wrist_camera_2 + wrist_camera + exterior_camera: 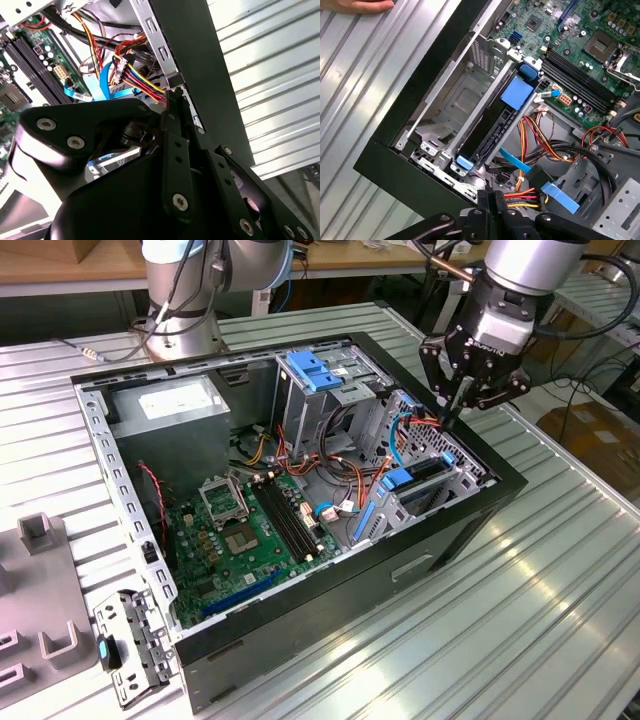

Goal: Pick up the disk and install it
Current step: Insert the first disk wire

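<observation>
Fingers (462,400) pinched together w/ some cables held, gripper (451,422) hovering just above the disk (492,125), seated in its PC case (300,660) bay.

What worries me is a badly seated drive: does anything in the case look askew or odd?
Nothing stands out. The disk sits on edge in the drive cage, parallel to its rails, not tilted. The pincer hovers over the cables, closed on some of them.
</observation>
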